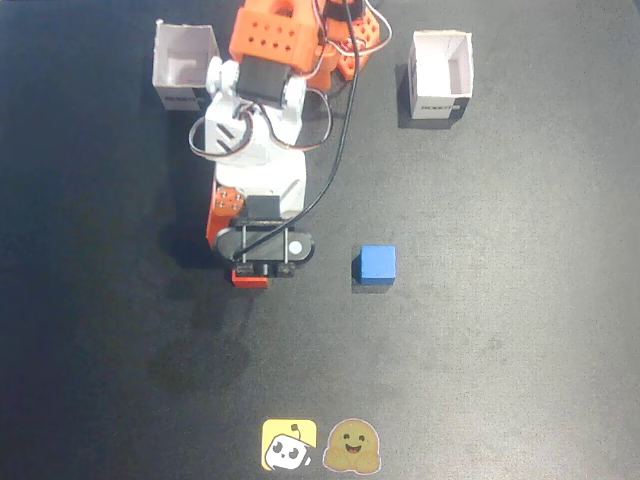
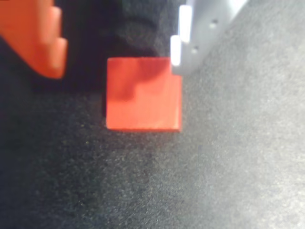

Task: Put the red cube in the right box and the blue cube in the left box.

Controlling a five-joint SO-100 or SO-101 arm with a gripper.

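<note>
In the fixed view the arm reaches down the middle of the dark worktop (image 1: 520, 340), its jaws (image 1: 252, 272) lowered over the red cube (image 1: 250, 281), of which only a thin red edge shows under the camera mount. The blue cube (image 1: 377, 264) sits at about three o'clock from that spot, near but clear of it, untouched. Two white boxes stand at the far edge: one (image 1: 184, 66) at about eleven o'clock from the jaws, partly behind the arm, the other (image 1: 441, 75) at about one o'clock. Both look empty, though I cannot make out which carries the corner nub. Two stickers (image 1: 318, 445) lie at six o'clock.

In the wrist view the red cube (image 2: 143, 94) rests flat on the worktop (image 2: 228, 171). The jaws (image 2: 116, 59) stand spread: the orange finger (image 2: 40, 40) lies well off the cube at ten o'clock, while the white finger (image 2: 190, 43) sits at its one-o'clock corner, touching or nearly so. Nothing is gripped.

By my judgement the task is barely begun: neither cube is boxed, and the first grasp is not yet closed.
</note>
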